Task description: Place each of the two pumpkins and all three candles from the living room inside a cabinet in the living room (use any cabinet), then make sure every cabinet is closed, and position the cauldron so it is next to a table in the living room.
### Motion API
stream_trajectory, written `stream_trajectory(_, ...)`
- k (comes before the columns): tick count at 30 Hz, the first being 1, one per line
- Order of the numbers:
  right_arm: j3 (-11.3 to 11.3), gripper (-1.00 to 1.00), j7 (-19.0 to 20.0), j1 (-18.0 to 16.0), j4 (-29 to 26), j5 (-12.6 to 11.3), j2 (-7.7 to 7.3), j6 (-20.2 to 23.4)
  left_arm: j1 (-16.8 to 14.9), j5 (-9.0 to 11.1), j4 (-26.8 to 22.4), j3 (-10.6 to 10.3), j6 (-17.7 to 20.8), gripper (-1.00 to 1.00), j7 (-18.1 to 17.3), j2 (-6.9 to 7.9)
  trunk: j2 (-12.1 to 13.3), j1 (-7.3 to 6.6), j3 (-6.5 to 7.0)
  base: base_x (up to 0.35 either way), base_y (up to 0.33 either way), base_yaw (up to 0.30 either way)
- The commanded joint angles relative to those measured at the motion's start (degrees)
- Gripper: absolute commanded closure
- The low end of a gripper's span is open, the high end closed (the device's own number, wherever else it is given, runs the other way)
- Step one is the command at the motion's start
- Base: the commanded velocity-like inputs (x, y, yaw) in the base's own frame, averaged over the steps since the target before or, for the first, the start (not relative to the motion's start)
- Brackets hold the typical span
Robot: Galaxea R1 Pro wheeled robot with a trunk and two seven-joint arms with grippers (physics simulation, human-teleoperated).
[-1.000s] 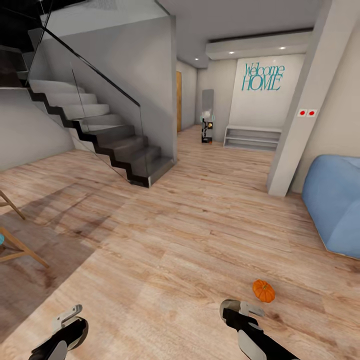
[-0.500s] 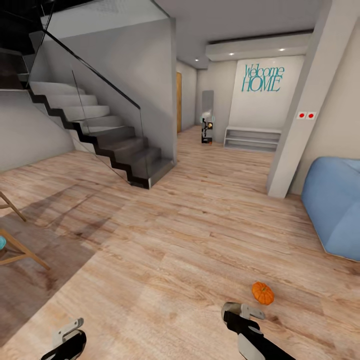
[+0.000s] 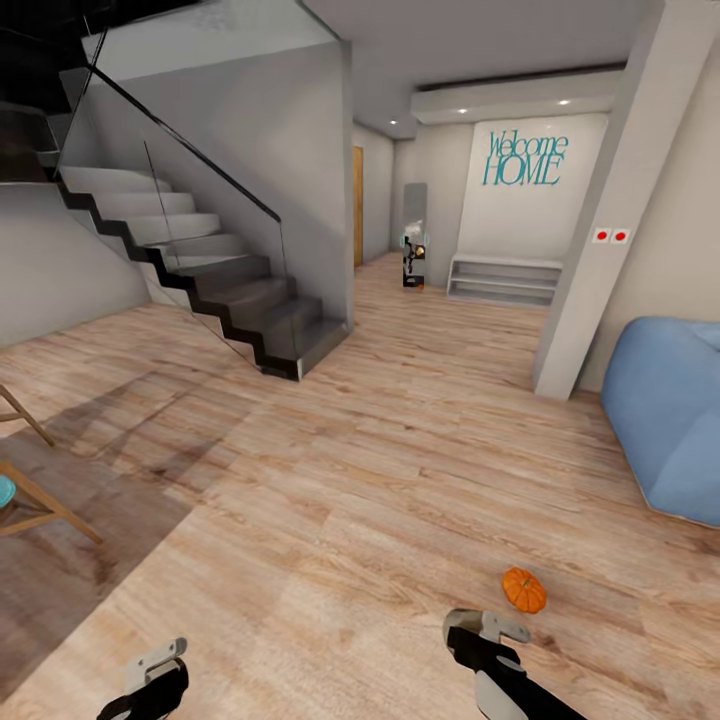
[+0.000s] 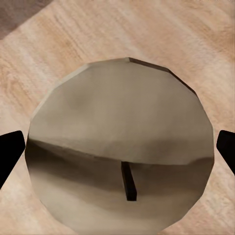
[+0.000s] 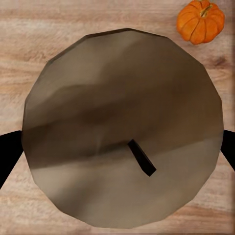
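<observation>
Pumpkin: one small round orange ribbed pumpkin lay on the pale wood plank floor, just beside my right claw and slightly ahead of it; it also showed in the right wrist view, untouched.
Right claw: low over the floor, held a round grey-brown candle; how wide it stood I could not tell, since the candle covered the gap in its wrist view.
Left claw: low at the near left, well apart from the pumpkin; opening likewise could not be told, the candle it held blocked its view.
Surroundings: grey staircase with glass rail to the left, blue beanbag to the right, "Welcome HOME" wall lettering far ahead.
Progress: my read was early stage. This pumpkin was not yet picked up. Second pumpkin, third candle, cabinet and cauldron were not sighted from here, so I counted all of that as left.
Next: carry the held candles to a cabinet.
</observation>
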Motion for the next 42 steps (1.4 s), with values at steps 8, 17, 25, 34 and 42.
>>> stream_trajectory(8,0.53,1.00,-0.31,-0.04,0.06,-0.60,-0.05,-0.86,-0.02,-0.30,-0.12,-1.69,0.44,1.00,-1.65,-0.62,3.19,-1.77,1.38,0.000,0.000,0.000)
stream_trajectory(17,0.54,1.00,-0.46,-0.04,0.06,1.37,0.51,-0.99,-2.33,-0.27,3.38,-1.96,3.38,1.00,-8.17,-0.15,6.40,-3.52,2.82,0.000,0.000,0.005)
stream_trajectory(25,0.47,1.00,-0.65,-0.04,0.16,4.62,1.86,-1.06,-2.48,-0.33,3.75,-1.96,3.25,1.00,-8.26,-0.09,6.40,-3.52,2.82,0.000,0.000,0.194)
stream_trajectory(34,0.47,1.00,-0.63,-0.04,0.16,4.72,1.94,-1.08,-2.49,-0.33,3.79,-1.96,2.90,1.00,-8.17,-0.12,6.40,-3.52,2.82,-0.055,0.024,0.281)
stream_trajectory(42,0.47,1.00,-0.61,-0.04,0.16,4.74,1.97,-1.08,-2.49,-0.33,3.84,-1.98,2.82,1.00,-8.16,-0.28,6.40,-3.52,2.82,-0.014,0.005,0.286)
